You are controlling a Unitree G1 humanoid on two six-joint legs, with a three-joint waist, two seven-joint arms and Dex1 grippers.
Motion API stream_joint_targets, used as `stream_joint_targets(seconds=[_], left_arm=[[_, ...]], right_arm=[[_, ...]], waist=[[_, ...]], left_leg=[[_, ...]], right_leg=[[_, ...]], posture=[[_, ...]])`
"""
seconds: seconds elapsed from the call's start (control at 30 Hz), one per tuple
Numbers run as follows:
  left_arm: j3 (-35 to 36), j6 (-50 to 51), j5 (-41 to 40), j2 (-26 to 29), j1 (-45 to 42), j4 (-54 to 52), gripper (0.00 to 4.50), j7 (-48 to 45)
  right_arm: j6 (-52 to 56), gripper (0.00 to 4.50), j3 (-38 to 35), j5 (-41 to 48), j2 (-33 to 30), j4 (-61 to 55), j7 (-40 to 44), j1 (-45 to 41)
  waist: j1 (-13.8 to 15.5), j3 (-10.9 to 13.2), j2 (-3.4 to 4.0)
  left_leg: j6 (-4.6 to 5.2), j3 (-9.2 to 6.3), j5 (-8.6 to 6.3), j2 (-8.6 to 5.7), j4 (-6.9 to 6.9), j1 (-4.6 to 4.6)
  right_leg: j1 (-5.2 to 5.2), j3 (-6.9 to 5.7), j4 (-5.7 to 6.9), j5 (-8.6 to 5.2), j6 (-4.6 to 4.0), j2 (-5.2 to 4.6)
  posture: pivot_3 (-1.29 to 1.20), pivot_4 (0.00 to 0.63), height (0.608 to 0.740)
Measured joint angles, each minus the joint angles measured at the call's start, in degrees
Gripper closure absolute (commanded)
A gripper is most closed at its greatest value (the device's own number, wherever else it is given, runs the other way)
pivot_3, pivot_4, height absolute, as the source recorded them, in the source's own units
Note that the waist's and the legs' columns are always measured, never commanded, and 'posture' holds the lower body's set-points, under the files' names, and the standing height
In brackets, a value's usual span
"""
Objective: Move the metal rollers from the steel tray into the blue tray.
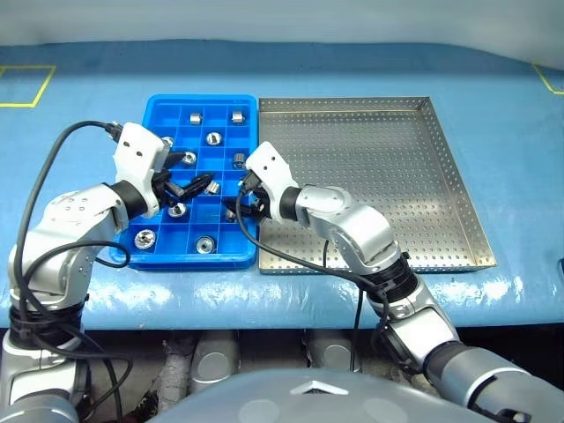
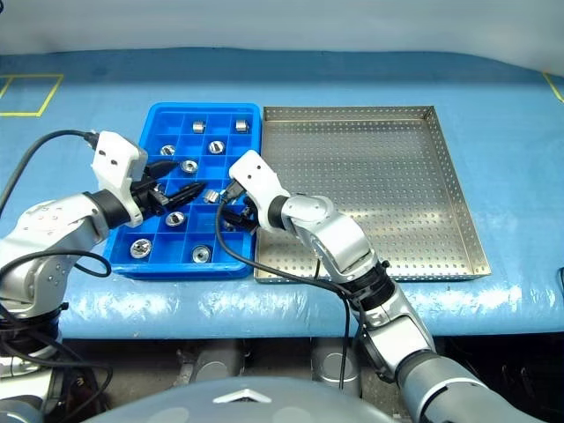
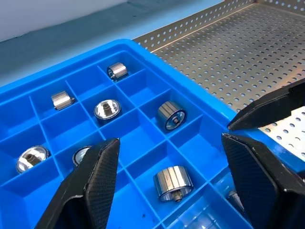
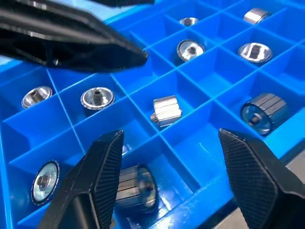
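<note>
Both claws hover over the blue tray (image 1: pixel 159 257), where all visible metal rollers (image 1: pixel 212 138) lie in separate compartments. Left claw (image 1: pixel 189 188) and right claw (image 1: pixel 236 209) both gape empty; the steel tray (image 1: pixel 458 167), nearer the right arm, appears bare.

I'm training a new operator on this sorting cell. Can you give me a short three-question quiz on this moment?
1. True or false: metal rollers remain in the steel tray.
2. Over which tray do the left claw and right claw hover? A steel B blue
3. The right claw holds ____.

Key: 1 false, its perforated floor is bare. 2 B, the blue tray. 3 nothing; it stands open, a roller in the compartment below.
</note>
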Motion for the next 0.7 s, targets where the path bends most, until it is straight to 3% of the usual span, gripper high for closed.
stream_joint_targets(seconds=[0.2,0.33,0.47,0.63,0.7], left_arm=[[-1.5,-1.28,-0.15,-1.48,-1.24,0.61,0.81,-0.82],[-6.11,-5.35,0.25,-4.65,-2.33,1.75,0.81,-2.6],[-12.77,-10.74,3.07,-6.78,-1.78,3.04,0.81,-4.46],[-15.81,-13.29,4.25,-8.07,-0.96,4.38,0.81,-6.32],[-15.57,-13.64,4.32,-7.71,-0.96,5.03,0.81,-7.09]], right_arm=[[-0.91,1.12,-3.47,-0.67,-2.8,-6.49,-2.25,3.43],[-3.31,1.12,-8.52,-2.25,-12.64,-14.8,-1.75,11.66],[-4.03,1.12,-16.73,-1.44,-18.57,-17.61,-0.52,20.9],[-4.98,0.01,-25.08,2.14,-21.72,-22.43,2.46,28.12],[-5.85,0.01,-26.21,3.5,-22.22,-24.06,3.43,29.12]], waist=[[-0.15,0.0,0.0],[0.39,-0.02,-0.01],[-0.36,-0.01,-0.01],[-1.69,-0.01,-0.01],[-2.13,-0.01,-0.01]], left_leg=[[-0.01,0.0,0.0,-0.04,0.0,-0.02],[-0.01,0.0,0.0,-0.17,0.0,-0.05],[0.0,0.06,-0.01,-0.12,-0.03,-0.03],[0.02,0.05,-0.01,0.02,-0.01,0.07],[0.02,0.07,-0.01,0.03,0.05,0.14]], right_leg=[[0.0,0.0,-0.01,-0.01,0.0,-0.05],[0.13,-0.01,-0.19,-0.03,0.05,-0.18],[0.11,0.04,-0.24,-0.03,0.07,-0.13],[0.1,0.06,-0.09,-0.16,0.26,0.05],[0.12,0.1,-0.01,-0.16,0.26,0.09]], posture=[[-0.01,0.15,0.74],[-0.04,0.15,0.74],[-0.07,0.15,0.74],[-0.11,0.15,0.74],[-0.11,0.15,0.74]])
